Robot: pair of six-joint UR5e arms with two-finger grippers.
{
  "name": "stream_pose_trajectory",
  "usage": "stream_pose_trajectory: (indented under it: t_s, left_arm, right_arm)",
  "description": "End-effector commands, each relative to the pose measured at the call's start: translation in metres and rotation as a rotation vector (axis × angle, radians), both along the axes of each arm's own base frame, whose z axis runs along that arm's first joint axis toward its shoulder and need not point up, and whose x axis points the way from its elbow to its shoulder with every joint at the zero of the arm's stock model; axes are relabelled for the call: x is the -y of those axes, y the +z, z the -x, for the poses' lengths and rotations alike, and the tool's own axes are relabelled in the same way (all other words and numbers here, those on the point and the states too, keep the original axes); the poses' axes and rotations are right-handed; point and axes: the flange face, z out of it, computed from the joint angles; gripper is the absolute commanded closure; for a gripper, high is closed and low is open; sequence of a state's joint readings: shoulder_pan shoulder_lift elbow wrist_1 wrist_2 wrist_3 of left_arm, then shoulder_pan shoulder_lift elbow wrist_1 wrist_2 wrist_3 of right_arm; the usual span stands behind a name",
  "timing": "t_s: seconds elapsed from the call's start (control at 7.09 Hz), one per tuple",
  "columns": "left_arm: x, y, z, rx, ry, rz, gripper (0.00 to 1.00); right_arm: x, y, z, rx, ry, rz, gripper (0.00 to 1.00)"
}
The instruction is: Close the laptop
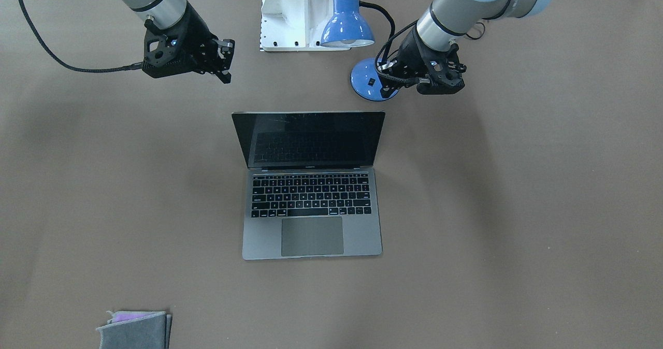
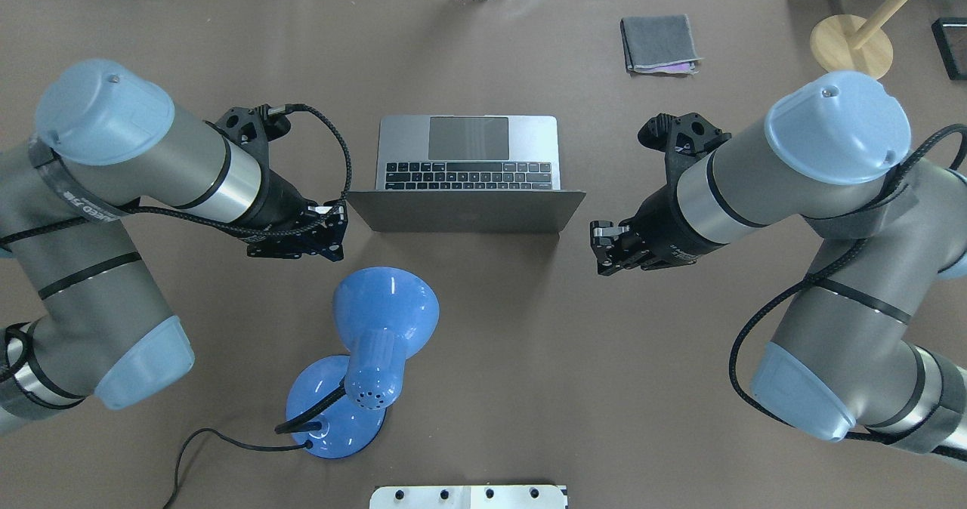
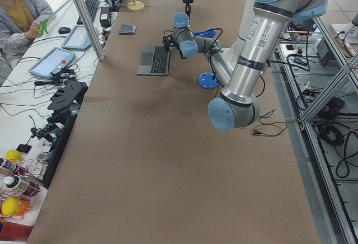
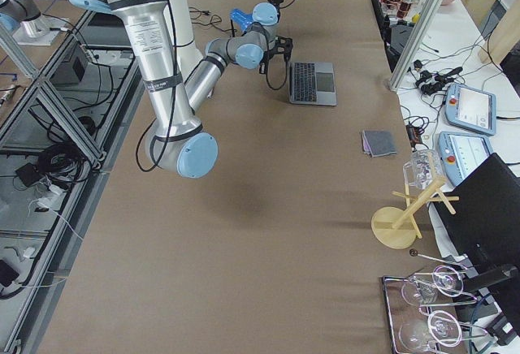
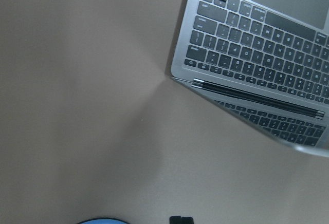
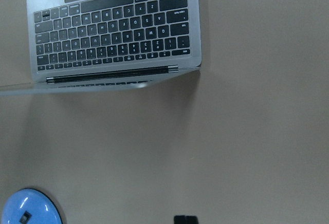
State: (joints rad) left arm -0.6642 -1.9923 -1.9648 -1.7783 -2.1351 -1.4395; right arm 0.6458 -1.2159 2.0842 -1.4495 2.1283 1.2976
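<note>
A slim grey metal laptop [image 1: 311, 183] sits open in the middle of the brown table [image 1: 518, 209], its base flat and its lid raised, tilted back toward the robot. The glossy black screen is dark and mirrors the rows of black keys below it. A large grey trackpad fills the front of the base, on the side away from the robot. From the overhead view only the plain grey back of the lid shows; no logo can be made out there.

The left gripper [image 2: 335, 228] hangs just off one rear corner of the lid and the right gripper [image 2: 599, 239] just off the other, both above the table and apart from the laptop. In each wrist view a single small black fingertip block [image 5: 181, 220] [image 6: 185, 219] shows at the bottom edge, so the fingers of both appear pressed together with nothing between them.

The count: one laptop, two arms, two grippers. One blue desk lamp [image 2: 378, 328] stands on the robot's side of the laptop, toward its left, the round base near the left gripper and a black cord trailing from it. One folded grey cloth [image 2: 659, 43] with a purple edge lies at the far side of the table, well apart from the laptop. One wooden stand [image 2: 850, 41] stands by the far right corner.
</note>
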Motion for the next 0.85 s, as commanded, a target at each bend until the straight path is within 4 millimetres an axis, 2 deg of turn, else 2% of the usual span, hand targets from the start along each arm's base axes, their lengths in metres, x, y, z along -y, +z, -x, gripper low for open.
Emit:
stream_pose_trajectory:
  t_s: [0.0, 0.14, 0.28, 0.71]
  left_arm:
    - [-0.010, -0.019, -0.015, 0.004, -0.065, -0.087, 1.00]
    - [-0.021, -0.026, -0.018, 0.000, -0.088, -0.125, 1.00]
    - [-0.024, -0.028, -0.021, 0.007, -0.108, -0.146, 1.00]
    - [-0.018, -0.034, -0.022, 0.013, -0.120, -0.197, 1.00]
  right_arm:
    - [0.003, -0.012, 0.005, 0.001, 0.047, -0.031, 1.00]
    - [0.001, -0.013, 0.011, -0.006, 0.071, -0.035, 1.00]
    - [-0.001, -0.019, 0.017, -0.005, 0.093, -0.043, 1.00]
    - [0.013, -0.029, 0.029, -0.016, 0.144, -0.074, 1.00]
